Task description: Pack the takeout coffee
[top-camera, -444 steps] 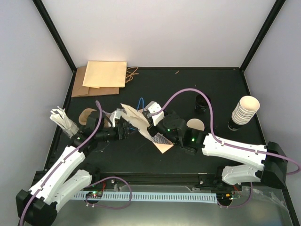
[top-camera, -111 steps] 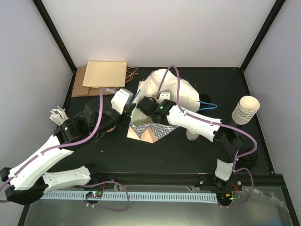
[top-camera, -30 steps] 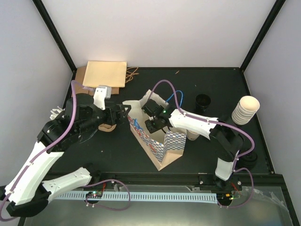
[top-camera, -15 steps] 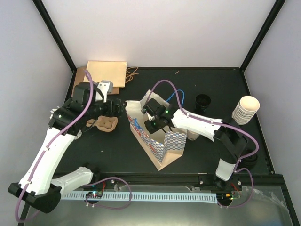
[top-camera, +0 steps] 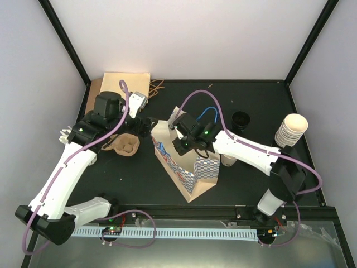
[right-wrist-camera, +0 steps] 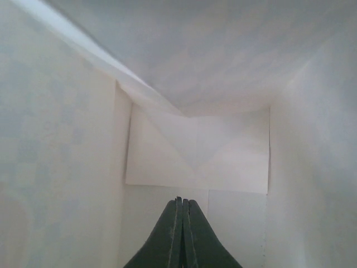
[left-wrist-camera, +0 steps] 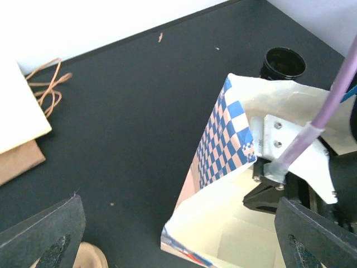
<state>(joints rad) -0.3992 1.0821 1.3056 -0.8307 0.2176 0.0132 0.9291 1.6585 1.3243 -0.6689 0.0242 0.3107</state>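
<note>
One checked paper bag (top-camera: pixel 205 167), centre. One single paper cup (top-camera: pixel 227 161), 3 o'clock of bag, part hidden. One stack of cups (top-camera: pixel 290 131), far 3 o'clock; number within unclear. One black cup (top-camera: pixel 241 119), 2 o'clock. Two flat brown bags (top-camera: pixel 125 86), overlapped, 10 o'clock. One twine loop (top-camera: pixel 157 85), 11 o'clock. One cardboard cup holder (top-camera: pixel 125 145), 9 o'clock. One bundle of white sticks (top-camera: pixel 70 135), far 9 o'clock. Two robot arms (top-camera: pixel 251 152).
</note>
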